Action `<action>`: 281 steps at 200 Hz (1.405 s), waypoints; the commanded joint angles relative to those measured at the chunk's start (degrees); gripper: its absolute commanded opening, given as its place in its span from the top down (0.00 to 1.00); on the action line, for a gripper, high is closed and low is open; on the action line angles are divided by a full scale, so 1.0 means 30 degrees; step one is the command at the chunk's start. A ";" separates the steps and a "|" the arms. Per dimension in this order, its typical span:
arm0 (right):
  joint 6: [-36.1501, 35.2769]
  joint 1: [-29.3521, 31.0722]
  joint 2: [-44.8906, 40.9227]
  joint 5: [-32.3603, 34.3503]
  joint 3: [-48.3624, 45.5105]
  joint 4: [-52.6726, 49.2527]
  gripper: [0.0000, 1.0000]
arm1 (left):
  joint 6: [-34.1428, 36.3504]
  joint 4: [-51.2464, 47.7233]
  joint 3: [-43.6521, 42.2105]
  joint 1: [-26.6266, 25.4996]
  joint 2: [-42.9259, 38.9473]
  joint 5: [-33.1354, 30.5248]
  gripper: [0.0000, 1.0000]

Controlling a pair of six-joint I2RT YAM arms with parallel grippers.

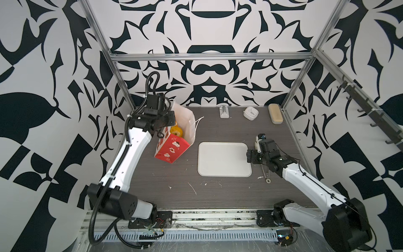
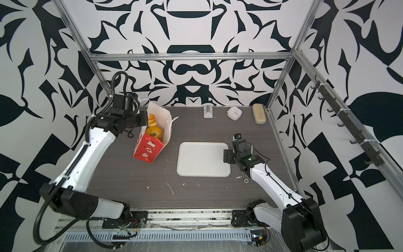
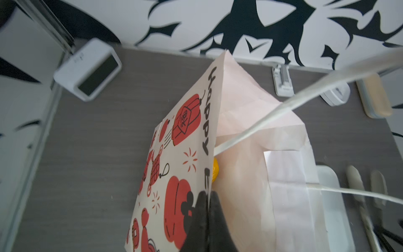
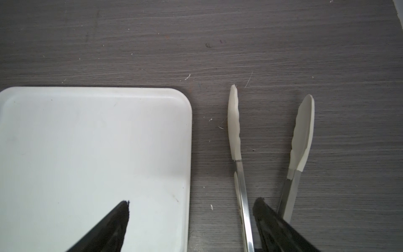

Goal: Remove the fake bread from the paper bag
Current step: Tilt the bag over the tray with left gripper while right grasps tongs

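Left gripper [image 3: 208, 196] is shut on the left rim of the bag [image 1: 172, 148]: thin creased paper, roughly upright at far left, mouth up. Bread [image 2: 153, 132], a glossy yellow ring plus a croissant, sits inside below the rim, so reach is straight down. Right gripper [image 4: 192, 201], jaws wide and empty, hovers over the right edge of the tray [image 1: 224, 172], well right of the bag, with metal tongs [image 4: 234, 122] flat beside it.
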 commanded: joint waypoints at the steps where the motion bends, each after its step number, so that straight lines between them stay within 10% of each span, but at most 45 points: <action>1: -0.0360 0.0051 -0.0342 0.0644 0.0825 -0.0323 0.08 | 0.3118 0.0143 0.2630 0.0023 0.2111 -0.2333 1.00; 112: 0.2338 0.0051 -0.3820 -0.0853 0.0391 -0.2929 0.08 | 0.3884 0.1373 0.7242 -0.2505 0.8013 -0.2959 1.00; 168: 0.3125 -0.0164 -0.2866 0.3282 0.2801 -0.8466 0.01 | 0.3238 0.3349 0.3508 -0.5098 0.6161 -0.3359 1.00; 281: 0.2523 -0.3206 0.1972 -0.0359 0.2854 -0.9894 0.01 | 0.1389 0.7422 -0.3592 -0.6198 0.2524 -0.1134 1.00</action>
